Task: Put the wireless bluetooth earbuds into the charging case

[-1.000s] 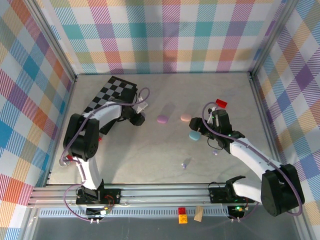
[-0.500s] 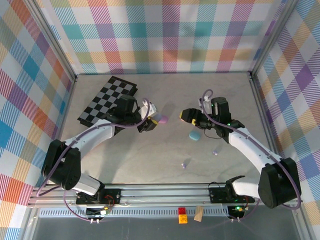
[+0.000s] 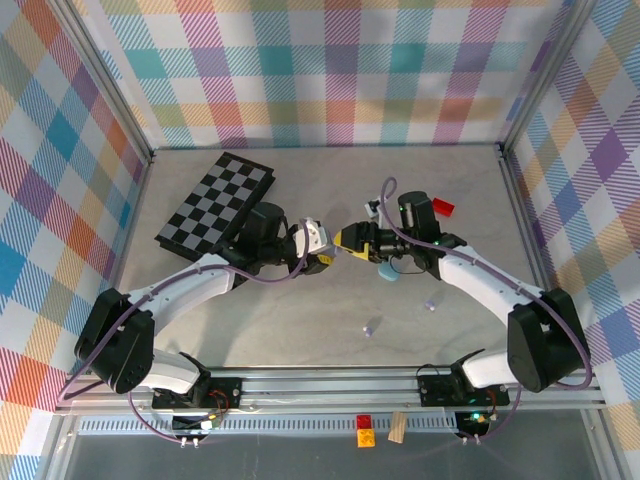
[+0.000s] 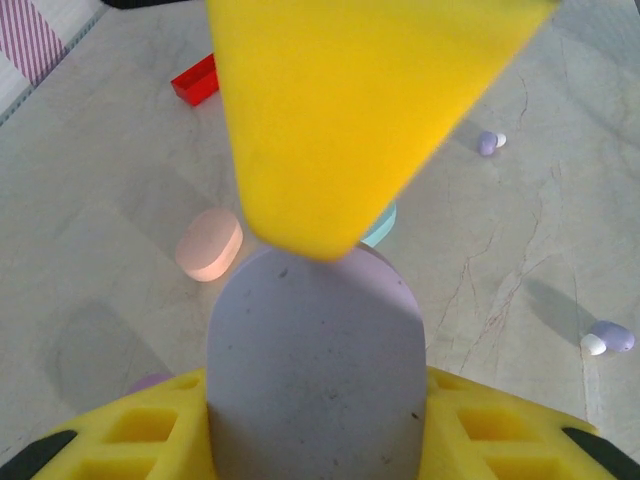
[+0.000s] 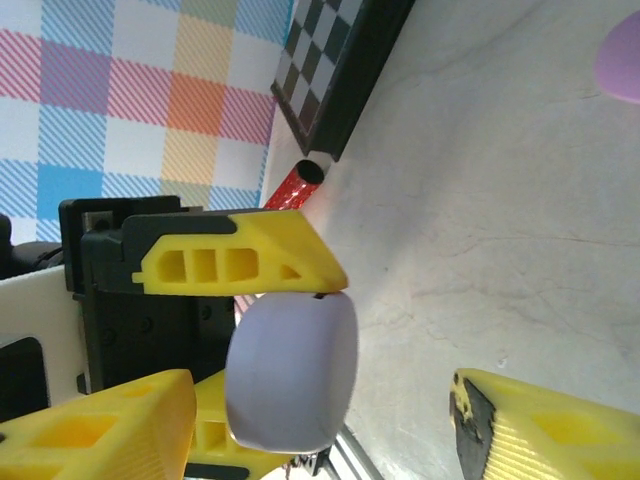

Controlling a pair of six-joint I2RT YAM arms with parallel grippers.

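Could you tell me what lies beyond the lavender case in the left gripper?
Beyond the lavender case: a pink case, a red block and two earbuds; a blue case is mostly covered by a yellow finger.

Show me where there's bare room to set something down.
Bare: the back strip of the grey table between the black-and-white checkered board and the small red block. Crowded: the middle, around the left gripper and right gripper.

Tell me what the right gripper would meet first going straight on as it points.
Most likely the lavender pebble-shaped plastic case held by the left gripper, just ahead of the open right gripper, though depth is unclear.
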